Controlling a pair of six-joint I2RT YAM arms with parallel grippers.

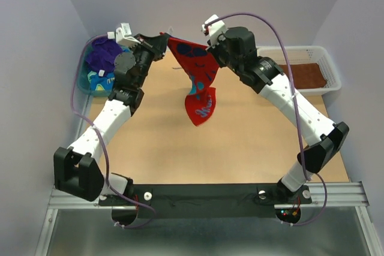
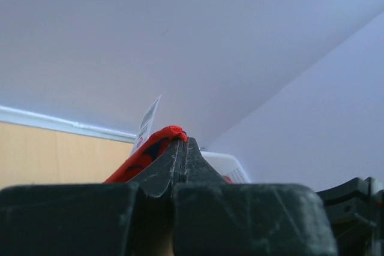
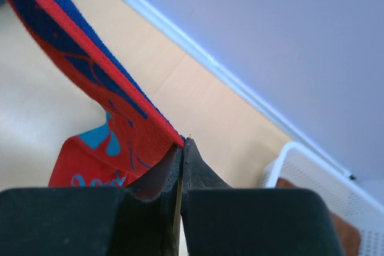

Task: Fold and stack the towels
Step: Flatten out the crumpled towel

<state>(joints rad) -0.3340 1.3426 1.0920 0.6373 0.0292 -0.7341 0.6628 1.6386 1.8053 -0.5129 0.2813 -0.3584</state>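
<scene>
A red towel with blue marks [image 1: 198, 79] hangs in the air above the back of the table, stretched between both grippers. My left gripper [image 1: 164, 39] is shut on its left corner, where red cloth [image 2: 157, 142] and a white label poke past the fingertips. My right gripper [image 1: 210, 46] is shut on the other corner, the hem [image 3: 90, 70] running up and left from the jaws. The towel's lower end droops to the tabletop. A purple towel [image 1: 103, 52] and a teal-and-yellow one [image 1: 98, 80] lie in the teal tub [image 1: 84, 79]. A brown towel [image 1: 307, 75] lies in the white basket [image 1: 333, 70].
The tub stands at the table's back left, behind my left arm. The white mesh basket [image 3: 312, 178] sits at the back right, close to my right arm's elbow. Walls close in the back and both sides. The wooden tabletop [image 1: 240, 148] lies between the arms.
</scene>
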